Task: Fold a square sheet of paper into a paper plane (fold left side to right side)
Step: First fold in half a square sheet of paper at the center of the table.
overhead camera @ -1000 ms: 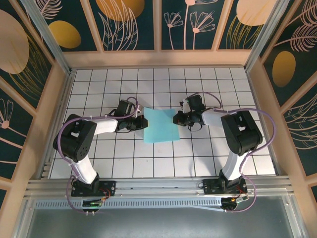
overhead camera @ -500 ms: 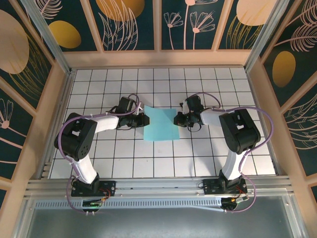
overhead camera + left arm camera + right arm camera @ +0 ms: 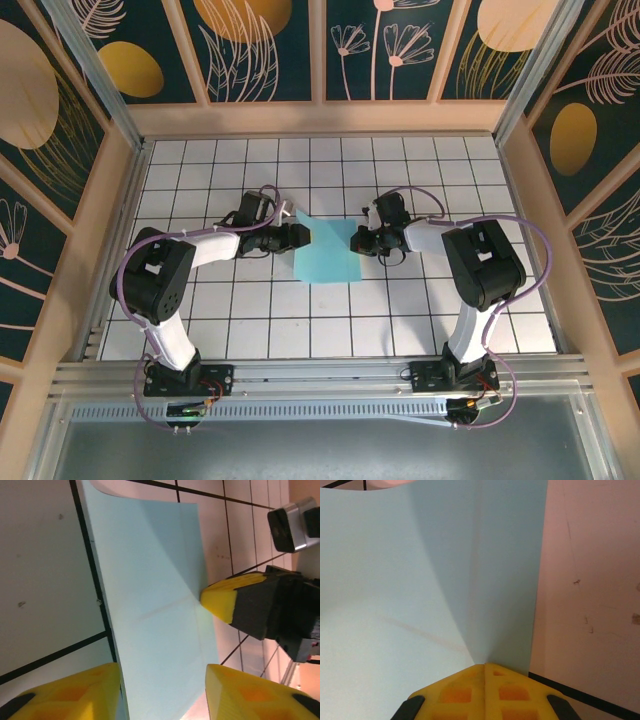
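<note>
The left gripper (image 3: 297, 236) has its two yellow fingers (image 3: 75, 692) spread apart astride the left edge of the one square sheet of paper (image 3: 330, 258) on the table (image 3: 400, 320), the sheet's left side bowed upward. The right gripper (image 3: 357, 241), fingers together, rests its tip on the sheet's right edge.

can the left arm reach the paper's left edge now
Likely yes: the left gripper sits at that edge, fingers apart, the square sheet of paper running between them. The right gripper touches only the opposite edge.
</note>
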`<state>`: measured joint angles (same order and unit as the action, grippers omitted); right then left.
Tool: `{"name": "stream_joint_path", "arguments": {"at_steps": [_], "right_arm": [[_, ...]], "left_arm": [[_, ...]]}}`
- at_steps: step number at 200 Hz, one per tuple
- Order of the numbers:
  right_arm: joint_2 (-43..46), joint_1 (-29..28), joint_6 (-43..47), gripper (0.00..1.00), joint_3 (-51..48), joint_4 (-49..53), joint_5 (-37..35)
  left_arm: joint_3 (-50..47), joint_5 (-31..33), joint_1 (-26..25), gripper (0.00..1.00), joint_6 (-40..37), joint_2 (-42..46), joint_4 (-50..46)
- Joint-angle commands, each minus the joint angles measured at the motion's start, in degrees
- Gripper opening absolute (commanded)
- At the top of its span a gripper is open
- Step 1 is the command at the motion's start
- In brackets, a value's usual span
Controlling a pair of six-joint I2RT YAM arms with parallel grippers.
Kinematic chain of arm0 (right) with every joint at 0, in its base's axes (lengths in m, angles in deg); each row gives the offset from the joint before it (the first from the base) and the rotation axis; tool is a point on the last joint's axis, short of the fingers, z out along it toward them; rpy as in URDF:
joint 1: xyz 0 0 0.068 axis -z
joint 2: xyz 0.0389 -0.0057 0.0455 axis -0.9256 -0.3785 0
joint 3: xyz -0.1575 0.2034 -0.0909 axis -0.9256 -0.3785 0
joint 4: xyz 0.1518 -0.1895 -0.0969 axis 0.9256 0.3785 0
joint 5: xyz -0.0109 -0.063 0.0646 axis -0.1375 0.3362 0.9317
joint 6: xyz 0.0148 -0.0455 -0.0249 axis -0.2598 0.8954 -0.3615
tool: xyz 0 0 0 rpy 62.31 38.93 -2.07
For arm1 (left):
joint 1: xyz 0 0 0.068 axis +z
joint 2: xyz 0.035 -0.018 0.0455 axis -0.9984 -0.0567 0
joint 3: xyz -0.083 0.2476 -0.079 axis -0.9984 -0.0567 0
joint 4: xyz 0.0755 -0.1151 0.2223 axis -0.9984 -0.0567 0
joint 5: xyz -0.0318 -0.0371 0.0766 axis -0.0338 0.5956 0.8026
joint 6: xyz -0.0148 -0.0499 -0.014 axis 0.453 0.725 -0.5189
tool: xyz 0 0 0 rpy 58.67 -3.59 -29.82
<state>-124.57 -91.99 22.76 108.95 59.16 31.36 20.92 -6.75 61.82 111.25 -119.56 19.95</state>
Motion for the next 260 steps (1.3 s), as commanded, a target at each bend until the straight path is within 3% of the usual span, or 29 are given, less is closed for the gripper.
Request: {"name": "stream_joint_path", "arguments": {"at_steps": [1,93,140,170,260], "right_arm": [[-1.5,-0.9,0.0,0.00,0.5,2.3,-2.3],[-1.6,-1.6,-0.5,0.00,0.7,2.0,-2.4],[-1.4,-1.9,-0.9,0.00,0.6,1.5,-2.2],[-1.2,-2.1,-1.3,0.00,0.4,1.0,-1.6],[0.5,-2.6,-1.9,0.00,0.6,0.3,-1.5]], "left_arm": [[0.7,-3.3,-0.5,0.51,2.4,1.5,4.1],[6.0,-4.3,-4.5,0.61,4.0,-3.4,6.5],[7.3,-3.6,-5.5,0.60,4.1,-6.1,6.7],[8.1,-2.8,-5.9,0.53,3.9,-7.1,6.2],[9.3,0.0,-6.9,0.19,2.6,-9.0,2.6]]}}
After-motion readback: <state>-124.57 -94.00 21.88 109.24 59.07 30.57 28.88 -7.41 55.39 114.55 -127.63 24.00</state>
